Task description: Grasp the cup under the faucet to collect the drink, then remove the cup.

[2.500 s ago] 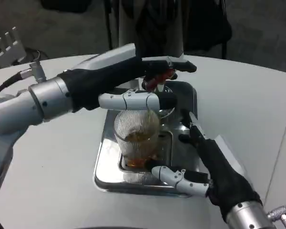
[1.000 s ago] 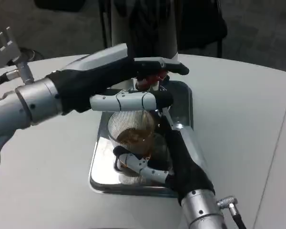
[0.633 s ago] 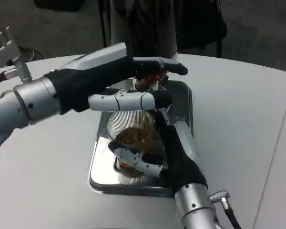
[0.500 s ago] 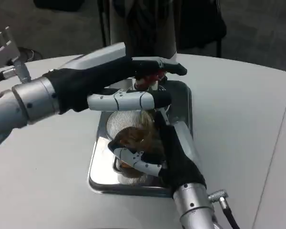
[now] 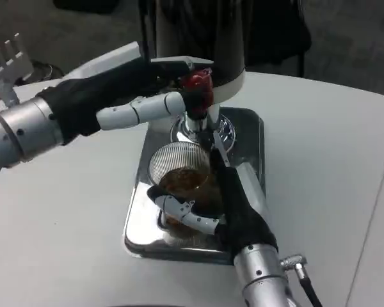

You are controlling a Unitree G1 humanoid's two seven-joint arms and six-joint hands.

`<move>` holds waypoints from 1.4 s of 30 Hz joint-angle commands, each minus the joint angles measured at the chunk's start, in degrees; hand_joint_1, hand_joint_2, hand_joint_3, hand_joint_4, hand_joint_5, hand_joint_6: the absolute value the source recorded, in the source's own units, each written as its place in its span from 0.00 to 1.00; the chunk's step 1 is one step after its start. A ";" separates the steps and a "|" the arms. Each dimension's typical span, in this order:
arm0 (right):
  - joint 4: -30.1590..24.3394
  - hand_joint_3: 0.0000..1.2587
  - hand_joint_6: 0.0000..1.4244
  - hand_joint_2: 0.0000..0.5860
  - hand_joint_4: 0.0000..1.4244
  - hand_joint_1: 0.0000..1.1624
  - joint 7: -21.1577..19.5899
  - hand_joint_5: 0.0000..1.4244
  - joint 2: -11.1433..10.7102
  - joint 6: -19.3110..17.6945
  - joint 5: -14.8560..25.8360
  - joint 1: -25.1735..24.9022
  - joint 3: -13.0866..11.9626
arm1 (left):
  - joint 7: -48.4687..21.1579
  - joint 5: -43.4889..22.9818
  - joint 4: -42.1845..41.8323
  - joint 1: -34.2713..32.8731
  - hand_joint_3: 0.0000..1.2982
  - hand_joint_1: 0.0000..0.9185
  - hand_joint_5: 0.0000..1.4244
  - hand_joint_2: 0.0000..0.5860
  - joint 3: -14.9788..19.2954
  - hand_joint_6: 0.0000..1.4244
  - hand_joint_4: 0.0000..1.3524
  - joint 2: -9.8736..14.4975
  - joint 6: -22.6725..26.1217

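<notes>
Ribbed clear glass forms the cup (image 5: 179, 176), which stands on the polished metal drip tray (image 5: 141, 220) near the middle of the white tabletop (image 5: 320, 153) and holds an amber-brown drink about halfway up. The right hand (image 5: 208, 204) is open around the cup, its dark palm at the cup's 3 o'clock side and its white and black fingers (image 5: 179, 210) curling across the front wall toward 7 o'clock. At 12 o'clock from the cup rises the faucet (image 5: 197, 121), a chrome spout on a round base, topped by a red tap handle (image 5: 196, 86) and set against the dark dispenser body (image 5: 198, 32). The left hand (image 5: 150, 93) reaches in from 9 o'clock, with one finger lying over the top of the red handle and another, a white one (image 5: 141, 110), stretching beneath it toward the spout (whether those fingers actually clamp the handle or only rest against it cannot be told). The cup sits just in front of the spout's base, slightly toward 7 o'clock from it, and its rim is uncovered.
</notes>
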 commanded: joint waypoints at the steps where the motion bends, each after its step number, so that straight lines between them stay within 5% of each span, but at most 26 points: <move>1: 0.05 0.00 0.13 0.35 0.04 0.67 -0.34 0.11 1.29 -1.35 0.52 0.70 -0.30 | 1.64 -3.43 -1.22 0.10 0.17 0.00 0.14 0.28 2.53 0.20 0.10 -2.30 3.27; 12: 1.23 0.00 0.12 0.35 0.05 0.67 -1.54 0.12 1.90 -1.81 0.32 1.05 -0.16 | 4.36 -8.63 -7.29 0.23 0.19 0.00 0.17 0.29 7.68 0.22 0.13 -4.52 8.85; 36: 9.65 0.00 0.16 0.35 0.10 0.67 -9.02 0.18 5.28 -3.10 0.53 -1.05 1.13 | 4.30 -13.14 -16.36 4.33 0.22 0.00 0.18 0.31 13.98 0.24 0.15 -1.02 14.25; 42: 11.73 0.12 0.23 0.36 0.20 0.69 -13.66 0.27 6.34 -4.75 -0.14 0.22 2.88 | 4.20 -13.44 -17.13 5.51 0.22 0.00 0.18 0.31 14.92 0.24 0.16 -0.14 14.42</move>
